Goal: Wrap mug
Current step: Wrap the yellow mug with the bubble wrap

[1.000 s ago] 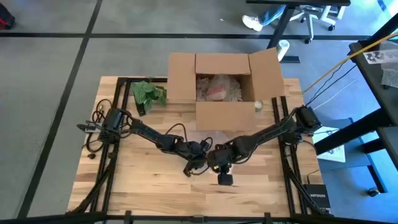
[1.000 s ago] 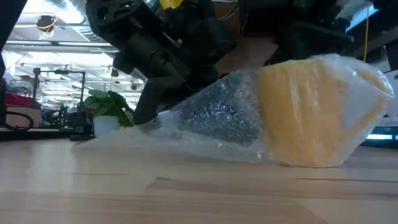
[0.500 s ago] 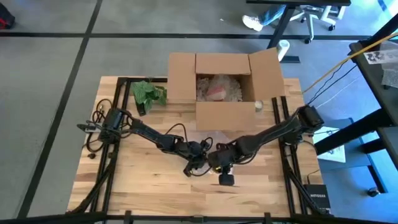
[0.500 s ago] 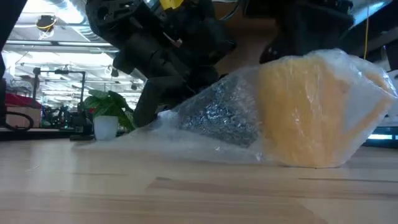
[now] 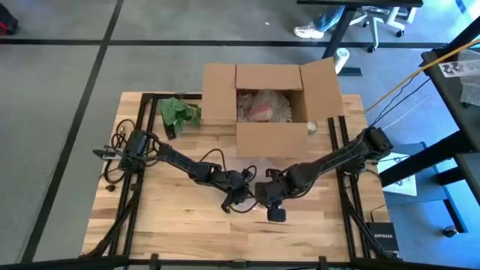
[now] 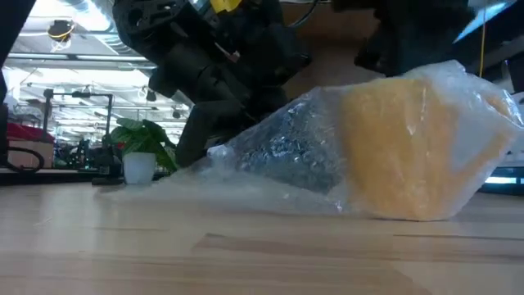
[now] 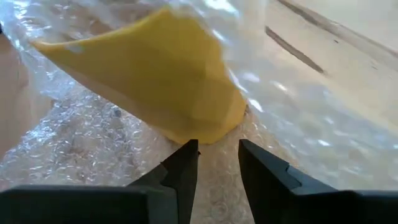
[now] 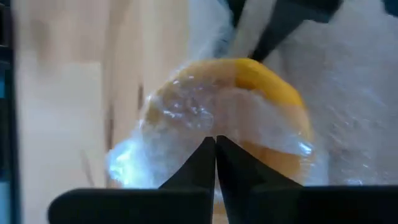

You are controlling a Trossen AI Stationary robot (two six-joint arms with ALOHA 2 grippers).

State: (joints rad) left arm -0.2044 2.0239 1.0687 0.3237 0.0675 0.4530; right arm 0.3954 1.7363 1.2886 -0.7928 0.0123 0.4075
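The right gripper (image 8: 215, 163) is seen with its fingers (image 8: 200, 163) pressed together, pinching the bubble wrap (image 6: 286, 156) over the yellow mug (image 6: 409, 152). The left gripper (image 7: 216, 165) is seen with its fingers (image 7: 183, 168) slightly parted, nothing gripped, just beside the mug's rim. The wrapped mug stands upright on the desk (image 5: 172, 217), in front of the open cardboard box (image 5: 270, 109).

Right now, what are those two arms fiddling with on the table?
They are wrapping a yellow mug in bubble wrap near the table's front middle. The right pincer is shut on the wrap over the mug. The left pincer sits slightly open beside the mug. A cardboard box waits behind.
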